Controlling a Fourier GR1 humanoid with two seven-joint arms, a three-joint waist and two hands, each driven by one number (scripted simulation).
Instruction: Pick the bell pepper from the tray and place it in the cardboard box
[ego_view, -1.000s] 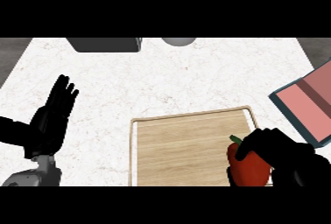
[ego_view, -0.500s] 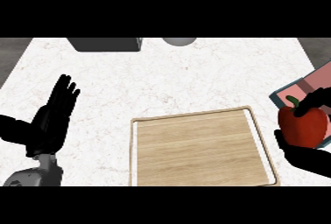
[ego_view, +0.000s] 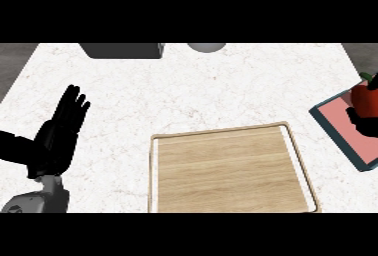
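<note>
A red bell pepper (ego_view: 365, 96) with a green stem shows at the right edge, held above the box (ego_view: 347, 136), which has a pink inside and a dark teal rim. My right hand (ego_view: 362, 121) is curled round the pepper's lower part, mostly cut off by the edge. The wooden tray (ego_view: 229, 172) lies at the lower middle with nothing on it. My left hand (ego_view: 55, 134) rests open at the left, fingers up.
A dark grey object (ego_view: 122, 49) and a grey round object (ego_view: 206, 47) sit at the counter's far edge. The white marbled counter (ego_view: 207, 90) spreads between them and the tray.
My right hand has carried the pepper from above the tray's right side up and to the right, over the box. The left hand has not moved.
</note>
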